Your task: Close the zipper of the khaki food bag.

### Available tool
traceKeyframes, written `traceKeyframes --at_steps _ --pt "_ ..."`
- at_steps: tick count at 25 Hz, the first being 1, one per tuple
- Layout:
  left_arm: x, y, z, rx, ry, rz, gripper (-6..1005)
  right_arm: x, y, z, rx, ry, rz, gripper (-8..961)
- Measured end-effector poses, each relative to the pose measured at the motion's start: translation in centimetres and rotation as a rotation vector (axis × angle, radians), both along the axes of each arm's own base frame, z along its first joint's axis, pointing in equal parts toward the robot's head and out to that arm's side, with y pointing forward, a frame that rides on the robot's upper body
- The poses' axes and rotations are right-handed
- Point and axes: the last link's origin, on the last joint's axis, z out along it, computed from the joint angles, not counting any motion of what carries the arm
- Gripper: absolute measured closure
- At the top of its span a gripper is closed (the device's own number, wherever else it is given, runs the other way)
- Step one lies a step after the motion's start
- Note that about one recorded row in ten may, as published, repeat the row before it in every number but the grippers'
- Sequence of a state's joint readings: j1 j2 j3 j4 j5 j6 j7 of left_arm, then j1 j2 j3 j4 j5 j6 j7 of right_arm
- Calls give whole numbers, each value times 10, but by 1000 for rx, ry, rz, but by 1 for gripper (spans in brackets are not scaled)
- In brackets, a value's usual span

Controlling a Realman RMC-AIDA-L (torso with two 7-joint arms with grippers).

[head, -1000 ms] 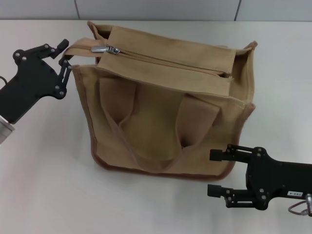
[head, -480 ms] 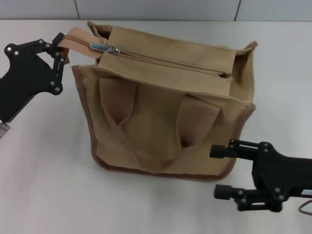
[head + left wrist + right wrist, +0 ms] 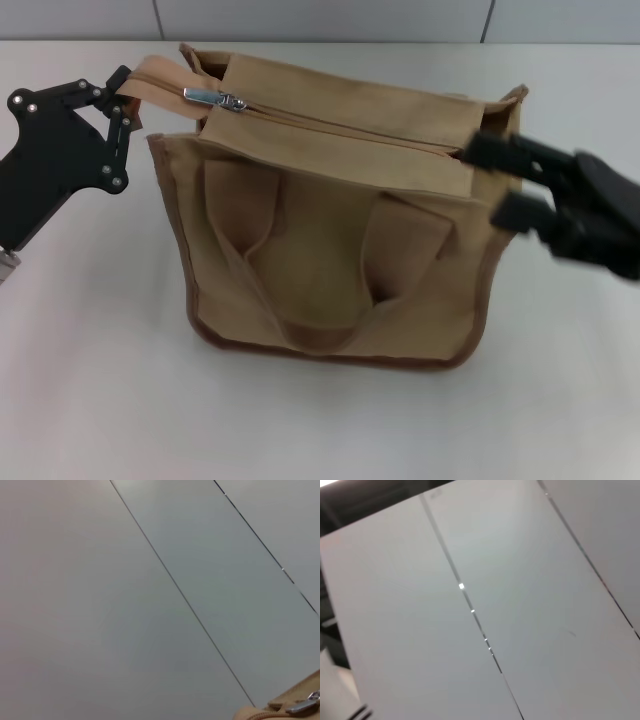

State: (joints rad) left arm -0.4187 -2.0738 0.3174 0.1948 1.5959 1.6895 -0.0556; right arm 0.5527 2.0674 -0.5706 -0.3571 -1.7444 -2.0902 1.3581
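The khaki food bag (image 3: pixel 330 250) stands on the white table, handles and front pocket facing me. The zipper (image 3: pixel 350 128) runs across its top flap, and the silver slider (image 3: pixel 212 97) sits at the bag's left end. My left gripper (image 3: pixel 122 92) is at the bag's top left corner, shut on the tan fabric tail of the zipper (image 3: pixel 155 72), which it holds raised. The slider (image 3: pixel 304 706) and a corner of the bag (image 3: pixel 280 713) show in the left wrist view. My right gripper (image 3: pixel 498 180) is open beside the bag's top right corner, at the zipper's right end.
The white table (image 3: pixel 90 380) spreads around the bag. A grey panelled wall (image 3: pixel 320 18) runs behind its far edge. The right wrist view shows pale panels with seams (image 3: pixel 480 630) and a dark background at the left and top left.
My right gripper has swung up from the table's front right to the bag's top right corner. My left gripper closed on the zipper tail and lifted it a second ago, and has held still since.
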Motion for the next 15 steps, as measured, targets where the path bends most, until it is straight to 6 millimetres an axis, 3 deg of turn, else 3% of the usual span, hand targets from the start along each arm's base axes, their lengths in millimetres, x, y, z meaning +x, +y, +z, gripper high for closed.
traceKeyframes --at_steps 9,15 --pt "0 1 0 -1 -1 0 986 -44 65 -3 -239 -86 -156 177" --pt "1 2 1 7 -5 0 986 -70 88 3 -456 -110 -255 177"
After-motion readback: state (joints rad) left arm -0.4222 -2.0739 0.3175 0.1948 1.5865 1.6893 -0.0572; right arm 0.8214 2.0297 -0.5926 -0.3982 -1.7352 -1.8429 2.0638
